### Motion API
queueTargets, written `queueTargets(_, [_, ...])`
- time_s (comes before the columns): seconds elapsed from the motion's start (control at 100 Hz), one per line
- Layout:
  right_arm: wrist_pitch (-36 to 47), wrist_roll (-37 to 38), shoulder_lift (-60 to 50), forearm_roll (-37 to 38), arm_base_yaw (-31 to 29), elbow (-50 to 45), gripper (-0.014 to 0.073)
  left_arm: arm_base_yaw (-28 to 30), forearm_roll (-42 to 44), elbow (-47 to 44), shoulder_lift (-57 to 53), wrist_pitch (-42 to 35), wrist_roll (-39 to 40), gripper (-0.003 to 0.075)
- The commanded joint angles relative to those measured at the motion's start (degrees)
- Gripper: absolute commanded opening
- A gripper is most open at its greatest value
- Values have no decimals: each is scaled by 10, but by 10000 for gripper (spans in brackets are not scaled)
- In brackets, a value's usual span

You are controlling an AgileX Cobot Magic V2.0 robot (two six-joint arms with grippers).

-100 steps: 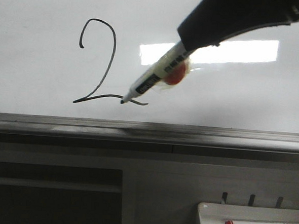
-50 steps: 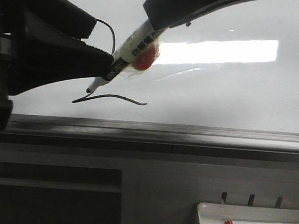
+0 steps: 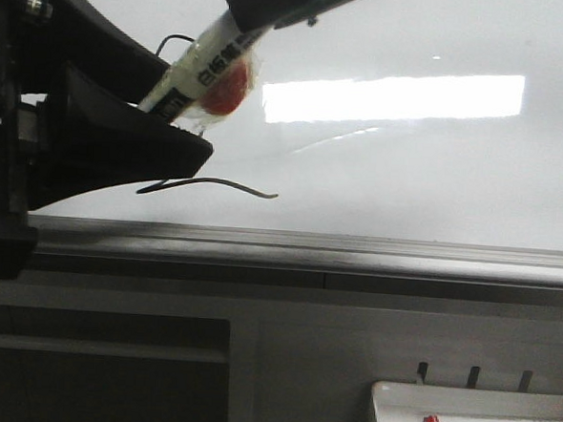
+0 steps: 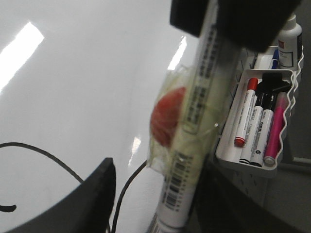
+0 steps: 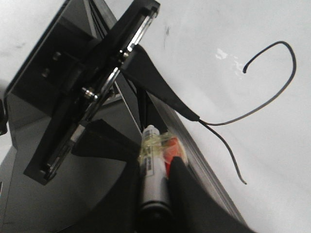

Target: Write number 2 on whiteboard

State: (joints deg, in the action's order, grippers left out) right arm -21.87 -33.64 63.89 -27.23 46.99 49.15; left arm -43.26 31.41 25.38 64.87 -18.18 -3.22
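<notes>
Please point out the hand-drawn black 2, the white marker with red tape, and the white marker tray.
Hand-drawn black 2 (image 5: 272, 104), right wrist view, its curve.
White marker with red tape (image 4: 194, 126), left wrist view, its barrel.
White marker tray (image 4: 243, 162), left wrist view, its rim.

Number 2 (image 3: 207, 183) on whiteboard (image 3: 408, 180); marker (image 3: 189, 76) before it, upper left; marker tray (image 3: 399, 400) below, right.

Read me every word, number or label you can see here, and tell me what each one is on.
"2": the number 2, hand-drawn in black on the whiteboard, partly hidden in the front view.
Held marker: black printed characters and a barcode, too blurred to read.
Tray markers in the white tray: print too small to read.
White bottle: label unreadable.
</notes>
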Motion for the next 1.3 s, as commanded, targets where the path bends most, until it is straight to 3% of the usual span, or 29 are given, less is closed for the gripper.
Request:
queueTargets(0.0, [39,-3,-10,-9,0,21,-50,-5,-7,19,-7,-35,2,283])
queueTargets(0.18, [38,-3,-10,-9,0,21,-50,-5,-4,19,-7,-35,2,-24])
queueTargets(0.32, [38,-3,-10,-9,0,21,-32,-5,-3,19,-7,-38,2,-20])
queueTargets(0.39, [40,-3,-10,-9,0,21,83,-5,-5,19,-7,-38,4,-20])
queueTargets(0.48, [74,-3,-10,-7,-1,21,341,-5,-43,19,-7,-38,11,-20])
queueTargets(0.53, [109,-3,-12,2,-7,21,486,-5,-116,19,-7,-41,23,-20])
queueTargets(0.61, [159,-3,-24,5,-20,21,580,1,-267,19,-7,-46,23,-20])
queueTargets(0.7, [203,-3,-43,5,-33,21,568,13,-441,19,-7,-47,23,-20])
queueTargets(0.83, [219,-3,-66,5,-41,21,528,44,-591,19,-6,-26,23,-20])
queueTargets(1.06, [210,-3,-73,4,-41,21,502,121,-612,39,20,94,22,-20])
queueTargets(1.29, [204,-3,-73,2,-41,21,502,147,-605,54,37,105,19,-20])
